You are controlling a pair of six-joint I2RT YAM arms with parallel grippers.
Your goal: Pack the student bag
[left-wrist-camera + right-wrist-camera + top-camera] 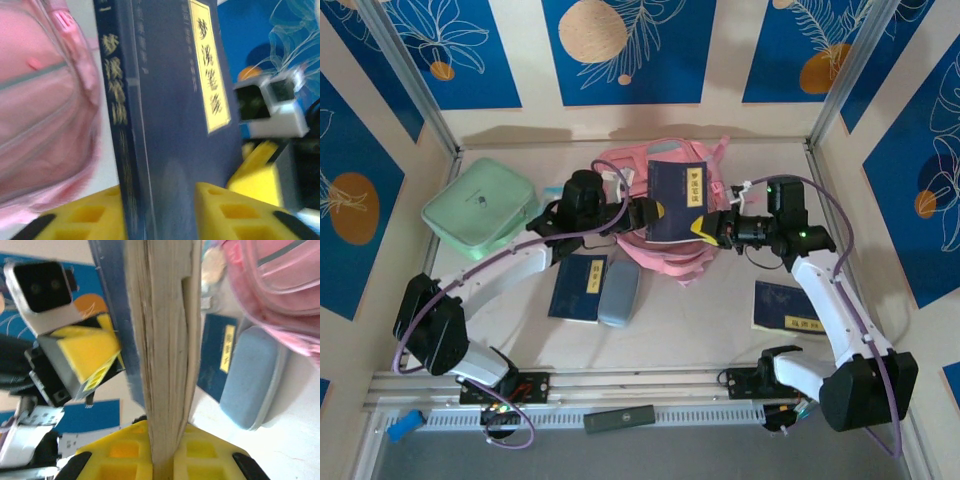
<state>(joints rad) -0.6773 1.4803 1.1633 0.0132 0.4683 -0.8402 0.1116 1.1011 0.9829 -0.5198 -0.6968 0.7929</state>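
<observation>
1. Your right gripper [161, 442] is closed hard on the open page edge of the dark blue book [677, 197]; the yellow fingers [125, 450] press both sides of the paper block.
2. Your left gripper [160, 212] straddles the same book from the spine side. Its fingers [235, 210] lie against the covers, but they are opening, loosening their hold rather than pressing.
3. Judged from this, the book is being passed between the arms. One is letting go of the spine and the other holds the pages, and the book lies roughly flat, cover up.
4. The student bag [670, 258] lies flat on the table [700, 335], directly under and behind the lifted book, near the back wall. Whether its mouth is unzipped I cannot make out.
5. Nearer you, on the left, a second blue book [578, 288] lies touching a grey-blue pouch [618, 293]. Both rest just beside the bag's near edge, under the left arm.
6. A third blue book [787, 307] lies on the right, beneath the right forearm and apart from the bag.
7. Farther left, the mint green case [480, 208] sits well clear.
8. The bag's soft, collapsed fabric is likely your main obstacle, since the book may snag on it.
</observation>
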